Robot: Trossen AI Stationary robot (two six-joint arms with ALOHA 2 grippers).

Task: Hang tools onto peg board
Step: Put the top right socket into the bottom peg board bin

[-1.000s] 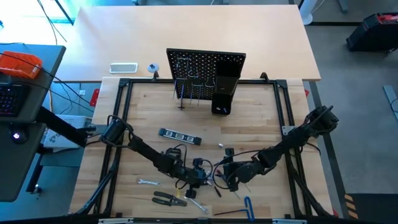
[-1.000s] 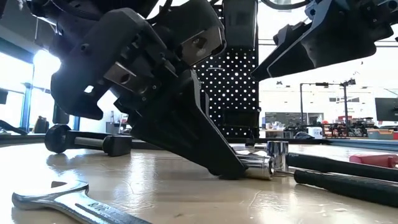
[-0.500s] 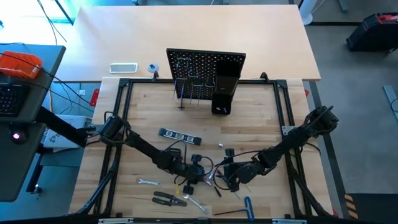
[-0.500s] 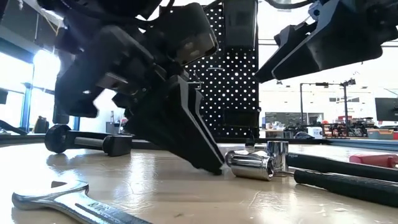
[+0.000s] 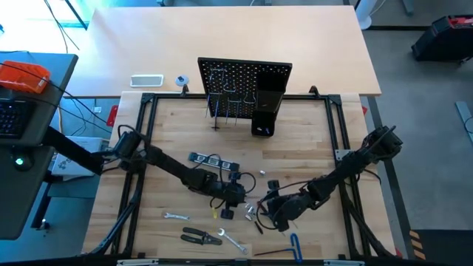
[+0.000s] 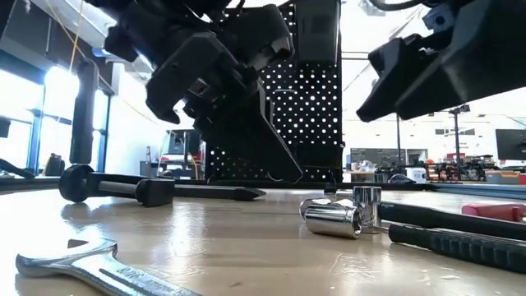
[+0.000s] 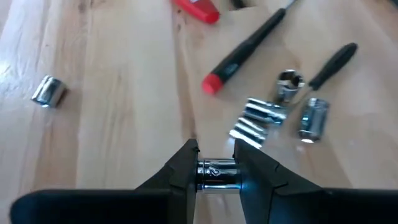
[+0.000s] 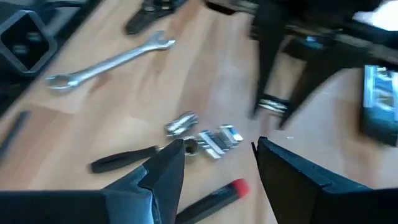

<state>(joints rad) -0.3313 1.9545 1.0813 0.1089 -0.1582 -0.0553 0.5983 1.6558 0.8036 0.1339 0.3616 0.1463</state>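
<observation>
High view: left tool (image 5: 230,198) over the middle of the wooden surface (image 5: 310,151), right tool (image 5: 267,210) just beside it toward the near edge; peg board (image 5: 244,77) upright at the far side, thin hooks and a black box holder (image 5: 266,111) on it, no tools visibly hung yet; dark level (image 5: 214,161), pliers (image 5: 201,236), small wrench (image 5: 174,216) and blue-handled hex key (image 5: 295,246) all lying flat, so nearly the whole job apparently left. Low view: left tool (image 6: 283,168) lifted clear of the surface, a shiny socket (image 6: 331,220) lying on its side below with another standing socket (image 6: 366,205) just behind, a big silver wrench (image 6: 82,265) in the foreground, peg board (image 6: 308,123) far behind. Left wrist view: left tool (image 7: 216,171) closed narrowly on a small chrome socket (image 7: 217,173), held crosswise between the fingers (image 7: 182,171); beneath, more loose sockets (image 7: 264,118), a lone socket (image 7: 48,91) apart, and a red-tipped screwdriver (image 7: 245,53). Right wrist view: right tool (image 8: 217,155) spread wide and holding nothing, hovering over the cluster of metal bits (image 8: 202,135), a silver wrench (image 8: 109,61) farther off. Judged progress: first small piece just picked up, carrying and hanging not yet done.
</observation>
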